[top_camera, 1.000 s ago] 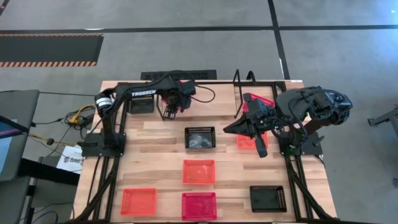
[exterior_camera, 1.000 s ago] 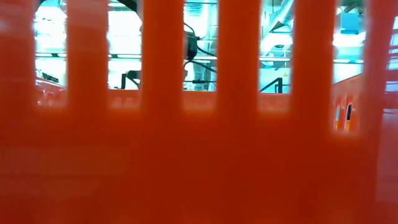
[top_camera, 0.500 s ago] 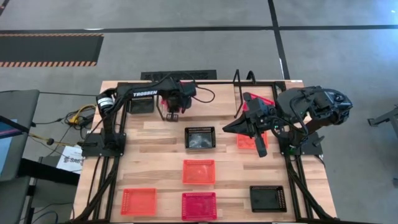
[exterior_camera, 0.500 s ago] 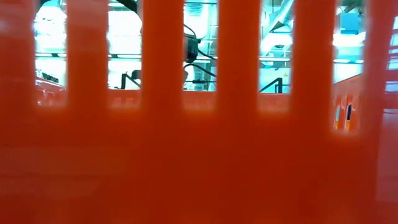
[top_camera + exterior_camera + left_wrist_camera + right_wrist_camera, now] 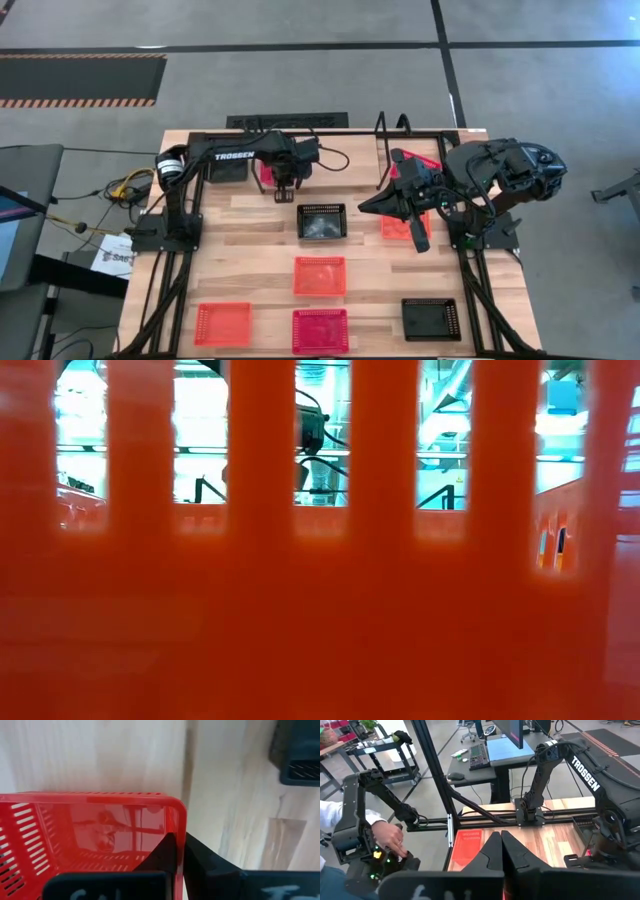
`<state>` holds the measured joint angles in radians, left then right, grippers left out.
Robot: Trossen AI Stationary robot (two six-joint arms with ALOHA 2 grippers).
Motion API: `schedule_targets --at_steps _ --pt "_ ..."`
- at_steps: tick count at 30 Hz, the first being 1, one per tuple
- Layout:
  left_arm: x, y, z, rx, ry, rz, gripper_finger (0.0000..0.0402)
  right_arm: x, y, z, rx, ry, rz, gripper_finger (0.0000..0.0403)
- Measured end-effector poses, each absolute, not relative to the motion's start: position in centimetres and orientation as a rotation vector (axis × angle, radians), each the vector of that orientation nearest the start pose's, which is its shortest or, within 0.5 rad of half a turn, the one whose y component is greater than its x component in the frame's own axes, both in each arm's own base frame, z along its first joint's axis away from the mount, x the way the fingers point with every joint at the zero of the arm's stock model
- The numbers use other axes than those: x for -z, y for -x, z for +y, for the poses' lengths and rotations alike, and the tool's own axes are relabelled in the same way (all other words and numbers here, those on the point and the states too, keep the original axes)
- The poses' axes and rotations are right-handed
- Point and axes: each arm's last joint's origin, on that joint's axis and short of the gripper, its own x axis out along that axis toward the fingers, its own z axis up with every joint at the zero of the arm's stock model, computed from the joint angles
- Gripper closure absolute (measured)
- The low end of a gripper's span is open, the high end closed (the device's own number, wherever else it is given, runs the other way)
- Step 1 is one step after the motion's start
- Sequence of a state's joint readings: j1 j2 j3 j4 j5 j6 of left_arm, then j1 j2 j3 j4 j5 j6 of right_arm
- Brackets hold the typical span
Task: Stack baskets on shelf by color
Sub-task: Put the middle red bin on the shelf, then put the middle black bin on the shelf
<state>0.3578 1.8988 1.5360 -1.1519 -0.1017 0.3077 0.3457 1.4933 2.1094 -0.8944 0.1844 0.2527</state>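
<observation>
— What is the left gripper (image 5: 285, 192) doing?

— It is at the far side of the wooden table (image 5: 260, 240). Its two fingers are pinched on the side wall of a red basket (image 5: 90, 832), one finger inside and one outside.

— And the right gripper (image 5: 368, 206)?

— It hangs over the table on the right, near the shelf (image 5: 425, 160). Its fingers are pressed together with nothing between them.

— Where are the other baskets?

— A black basket (image 5: 321, 221) sits in the middle of the table, just in front of the left gripper. An orange basket (image 5: 319, 275) is nearer than that. Along the near edge are another orange one (image 5: 222, 323), a red one (image 5: 319, 330) and a second black one (image 5: 431, 319). An orange one (image 5: 400, 228) lies partly under the right arm. One more black basket (image 5: 227, 169) is at the far left, behind the left arm.

— What about the room?

— The floor (image 5: 300, 80) is grey with dark lines, and it has a striped mat (image 5: 80, 80) on it. From the right wrist view I see a desk with a keyboard (image 5: 479, 756), a cart (image 5: 385, 750), and a person's hand (image 5: 387, 836) on a small control arm (image 5: 360, 820).

— And the camera down low?

— An orange basket wall (image 5: 320, 620) fills it. You can only peek through the slots.
</observation>
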Motion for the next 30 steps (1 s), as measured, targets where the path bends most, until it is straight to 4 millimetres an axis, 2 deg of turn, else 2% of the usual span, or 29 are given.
schedule_targets --at_steps 5,13,24,30 --pt "-22.62 -33.92 12.4 -0.092 -0.093 1.548 0.0401 -53.07 -24.39 8.22 -0.125 -0.178 0.288 0.0401" --pt "-22.64 -33.94 12.89 -0.128 -0.085 1.533 0.0388 -53.06 -24.37 8.28 -0.128 -0.177 0.29 0.0401" --pt "-22.64 -33.99 12.95 -0.133 -0.089 1.527 0.0312 -52.93 -24.33 8.27 -0.127 -0.175 0.304 0.0401" --pt "-22.69 -33.87 13.17 -0.203 -0.164 1.559 0.0258 -52.9 -24.32 8.26 -0.127 -0.174 0.307 0.04"
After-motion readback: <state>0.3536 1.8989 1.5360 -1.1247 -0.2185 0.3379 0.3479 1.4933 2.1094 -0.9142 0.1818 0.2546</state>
